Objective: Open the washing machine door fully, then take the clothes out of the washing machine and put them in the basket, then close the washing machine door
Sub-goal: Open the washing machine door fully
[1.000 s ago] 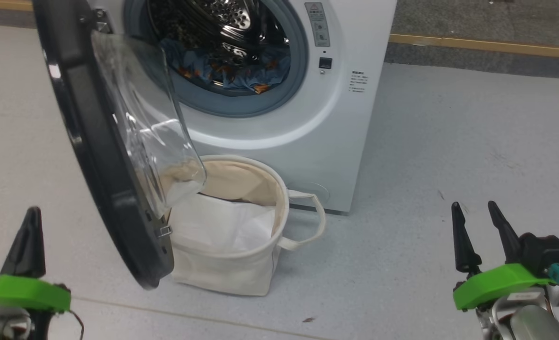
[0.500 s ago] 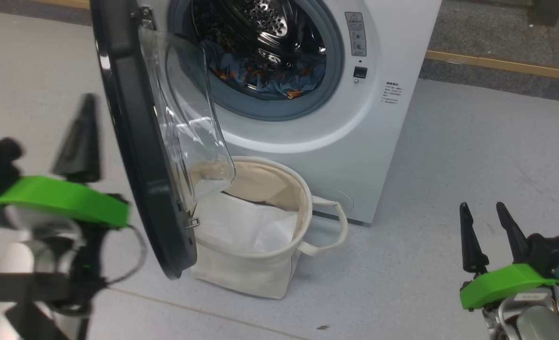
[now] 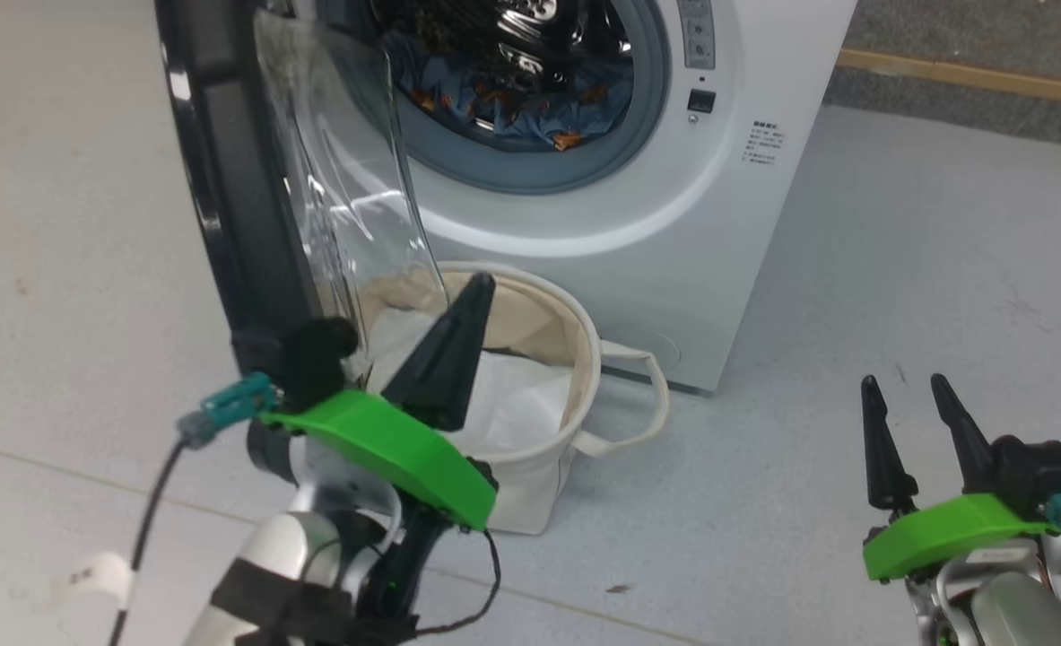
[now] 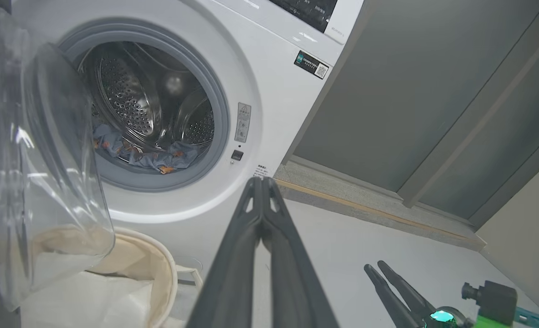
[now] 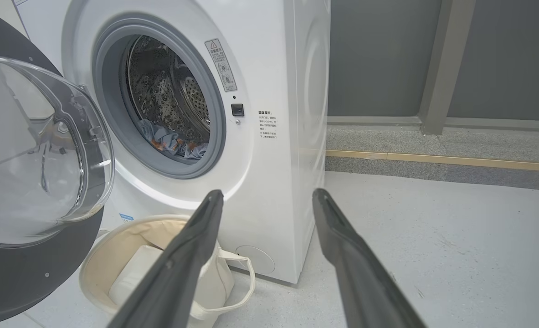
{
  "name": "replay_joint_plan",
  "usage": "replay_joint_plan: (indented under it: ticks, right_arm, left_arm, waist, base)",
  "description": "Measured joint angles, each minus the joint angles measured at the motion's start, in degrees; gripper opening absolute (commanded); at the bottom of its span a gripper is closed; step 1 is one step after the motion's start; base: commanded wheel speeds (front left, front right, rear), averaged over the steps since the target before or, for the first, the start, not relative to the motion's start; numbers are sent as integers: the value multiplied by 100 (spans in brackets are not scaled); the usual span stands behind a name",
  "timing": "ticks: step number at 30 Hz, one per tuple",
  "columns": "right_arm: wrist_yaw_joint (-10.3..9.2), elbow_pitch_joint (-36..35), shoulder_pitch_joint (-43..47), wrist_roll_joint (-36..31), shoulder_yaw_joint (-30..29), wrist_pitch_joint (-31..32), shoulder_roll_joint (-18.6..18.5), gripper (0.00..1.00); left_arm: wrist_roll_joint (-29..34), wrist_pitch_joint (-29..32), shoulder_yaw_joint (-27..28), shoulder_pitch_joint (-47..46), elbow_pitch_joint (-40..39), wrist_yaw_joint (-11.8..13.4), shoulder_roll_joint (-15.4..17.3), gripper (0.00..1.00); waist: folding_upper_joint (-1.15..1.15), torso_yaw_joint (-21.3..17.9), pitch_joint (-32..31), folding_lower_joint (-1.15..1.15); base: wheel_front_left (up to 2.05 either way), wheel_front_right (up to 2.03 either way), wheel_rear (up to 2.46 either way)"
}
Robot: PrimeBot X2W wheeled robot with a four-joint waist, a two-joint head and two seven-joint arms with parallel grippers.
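The washing machine [image 3: 673, 269] stands with its door [image 3: 216, 179] swung open to the left, the glass bowl facing the opening. Blue bear-print clothes [image 3: 512, 99] lie in the steel drum, and also appear as clothes [image 4: 137, 155] and clothes [image 5: 173, 141] in the wrist views. Under the opening sits the cream basket [image 3: 530, 493], holding a white folded sheet [image 3: 521, 404]. My left gripper [image 3: 479, 285] is shut and empty, raised over the basket beside the door's lower edge; its fingers [image 4: 261, 182] are pressed together. My right gripper [image 3: 904, 386] is open and empty, low at the right.
Grey floor [image 3: 898, 251] stretches to the right of the machine. A yellow strip [image 3: 969, 76] runs along the back, with grey wall panels [image 4: 410, 91] behind it. A dark cable [image 3: 149, 502] hangs from my left wrist.
The camera shifted slightly. My left arm rose and swung right, from the lower left to in front of the basket beside the door. The right gripper kept still.
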Motion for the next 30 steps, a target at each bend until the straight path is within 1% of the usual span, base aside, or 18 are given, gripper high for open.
replay_joint_plan:
  ticks: [6,7,12,17,20,24,30]
  right_arm:
    - [0,-55,-197,-47,54,0,56,100]
    - [0,-55,-197,-47,54,0,56,100]
    - [0,-87,-258,-48,112,0,103,100]
    - [0,-87,-262,-48,141,0,116,100]
    - [0,-86,-262,-48,157,0,132,100]
    - [0,-85,-260,-48,270,0,138,100]
    - [0,-137,-260,-10,446,0,194,100]
  left_arm:
    - [242,-471,-197,98,1043,-37,-54,0]
    - [242,-471,-197,98,1043,-37,-54,0]
    - [348,-923,-164,63,1828,-103,-53,0]
    - [476,-1351,-27,-64,2557,-96,-49,0]
    - [535,-1567,8,-150,2803,-51,-57,0]
    - [535,-1774,21,-215,3018,-49,-107,0]
    - [536,-2080,109,-303,3372,-53,-101,0]
  waist:
    - [0,4,216,0]
    - [0,4,216,0]
    - [0,97,349,0]
    - [0,261,401,0]
    - [0,385,382,0]
    - [0,591,331,0]
    - [0,1001,268,0]
  base:
    - [0,0,0]
    - [0,0,0]
    - [0,0,0]
    - [0,0,0]
    - [0,0,0]
    - [0,0,0]
    - [0,0,0]
